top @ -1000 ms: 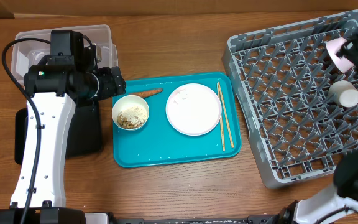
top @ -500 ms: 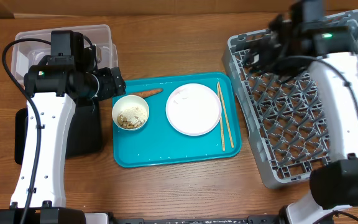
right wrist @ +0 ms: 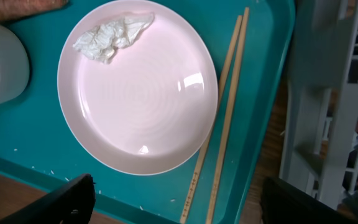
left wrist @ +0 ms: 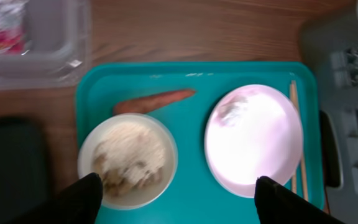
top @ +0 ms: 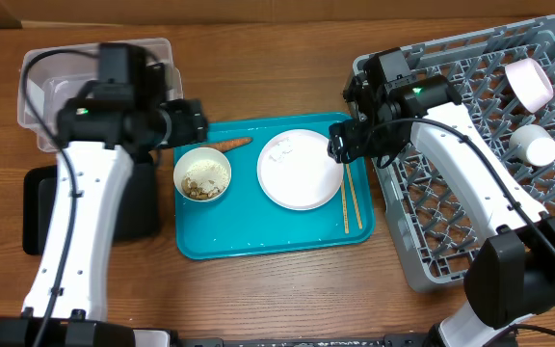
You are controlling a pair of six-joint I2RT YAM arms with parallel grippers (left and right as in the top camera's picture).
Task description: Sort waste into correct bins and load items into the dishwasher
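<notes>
Left claw (top: 187, 122): released, fingers (left wrist: 82, 198) spread wide with nothing between them. It hangs over the far-left corner of the teal tray (top: 258, 243), just beside the clear tub (top: 35, 89).
- White bowl (top: 202, 174) sits on the tray just below that claw. In the left wrist view it lies by the left finger. Beige food scraps (left wrist: 129, 155) are inside it.
- Carrot piece (top: 227, 145) lies flat on the tray just beyond the bowl, ahead of the open claw.
- Red wrapper (left wrist: 2, 25) is in the clear tub; its outline is blurred.
- Black tray (top: 39, 207) sits on the surface (top: 258, 58) near the tub, partly under the left arm.

Right claw (top: 343, 143): released, fingers (right wrist: 67, 200) well apart and gripping nothing. It hovers above the far-right part of the tray.
- Pink plate (top: 300, 170) lies flat under and ahead of it. Crumpled paper (right wrist: 112, 36) rests on the plate's far rim.
- Chopsticks (right wrist: 225, 112) lie side by side on the tray, just right of the plate.
- Dish rack (top: 470, 207) stands to the right of the tray. A pink cup (top: 530, 82) and a white cup (top: 534, 146) are in it, well apart from the claw.
</notes>
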